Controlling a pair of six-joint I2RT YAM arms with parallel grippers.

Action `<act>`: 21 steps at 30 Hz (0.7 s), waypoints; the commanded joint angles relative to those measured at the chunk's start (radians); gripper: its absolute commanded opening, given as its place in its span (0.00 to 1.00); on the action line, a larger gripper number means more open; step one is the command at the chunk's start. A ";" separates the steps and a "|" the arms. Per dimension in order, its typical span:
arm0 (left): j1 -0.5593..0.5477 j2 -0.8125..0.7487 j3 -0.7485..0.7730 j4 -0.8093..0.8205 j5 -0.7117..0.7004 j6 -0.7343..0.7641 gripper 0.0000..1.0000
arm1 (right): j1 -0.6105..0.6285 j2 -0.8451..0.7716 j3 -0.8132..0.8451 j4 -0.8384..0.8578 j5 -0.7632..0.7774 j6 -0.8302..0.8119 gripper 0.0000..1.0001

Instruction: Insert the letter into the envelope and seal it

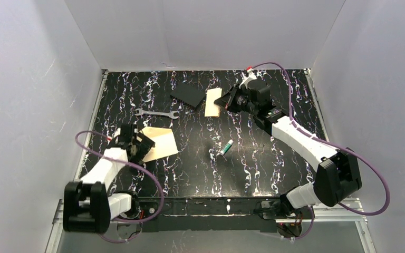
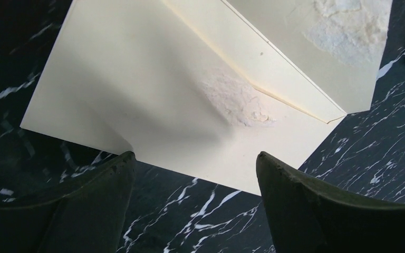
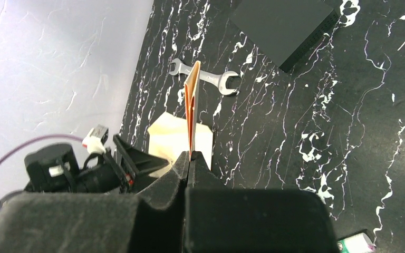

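Note:
The cream envelope (image 1: 161,143) lies on the black marbled table at the left, its flap open (image 2: 274,58). My left gripper (image 1: 138,145) is open at the envelope's left edge; in the left wrist view its fingers (image 2: 100,184) straddle the near edge of the envelope (image 2: 153,89) without closing on it. My right gripper (image 1: 227,100) is shut on the tan letter (image 1: 213,101) and holds it above the table at the back middle. In the right wrist view the letter (image 3: 191,110) stands edge-on out of the closed gripper (image 3: 190,157), with the envelope (image 3: 176,138) far below.
A black flat square (image 1: 187,95) lies just left of the held letter. A steel wrench (image 1: 156,113) lies between the square and the envelope. A small green-and-white tube (image 1: 224,149) lies mid-table. White walls enclose the table on three sides.

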 commanded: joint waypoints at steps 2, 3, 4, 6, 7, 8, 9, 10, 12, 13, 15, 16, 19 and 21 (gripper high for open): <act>0.015 0.290 0.112 0.091 0.082 0.170 0.79 | -0.014 0.013 0.063 0.001 -0.009 -0.054 0.01; 0.015 0.309 0.131 0.103 0.121 0.195 0.78 | -0.015 0.017 0.064 0.000 -0.008 -0.061 0.01; 0.015 0.317 0.145 0.101 0.127 0.216 0.77 | -0.017 0.020 0.064 -0.003 -0.008 -0.068 0.01; 0.016 0.289 0.166 0.083 0.107 0.242 0.77 | -0.018 0.029 0.067 -0.006 -0.008 -0.088 0.01; 0.016 0.261 0.185 0.062 0.073 0.261 0.78 | -0.018 0.033 0.068 -0.009 -0.008 -0.097 0.01; 0.018 0.232 0.209 0.031 0.036 0.281 0.79 | -0.018 0.038 0.069 -0.011 -0.006 -0.105 0.01; 0.022 0.201 0.234 -0.002 0.003 0.297 0.80 | -0.018 0.041 0.070 -0.012 -0.003 -0.112 0.01; 0.027 0.173 0.257 -0.030 -0.029 0.314 0.81 | -0.018 0.046 0.070 -0.011 0.000 -0.119 0.01; 0.048 0.141 0.304 -0.068 -0.077 0.343 0.84 | -0.020 0.054 0.074 -0.010 0.003 -0.134 0.01; 0.062 0.139 0.326 -0.081 -0.090 0.352 0.85 | -0.020 0.059 0.077 -0.011 0.005 -0.140 0.01; 0.122 0.168 0.362 -0.077 -0.073 0.373 0.86 | -0.022 0.066 0.081 -0.011 0.004 -0.155 0.01; 0.149 0.199 0.381 -0.064 -0.044 0.385 0.88 | -0.023 0.069 0.082 -0.010 0.003 -0.162 0.01; 0.216 0.348 0.477 -0.055 0.048 0.414 0.88 | -0.030 0.080 0.084 -0.006 -0.006 -0.182 0.01; 0.238 0.460 0.555 -0.049 0.078 0.439 0.88 | -0.034 0.084 0.082 -0.004 -0.009 -0.201 0.01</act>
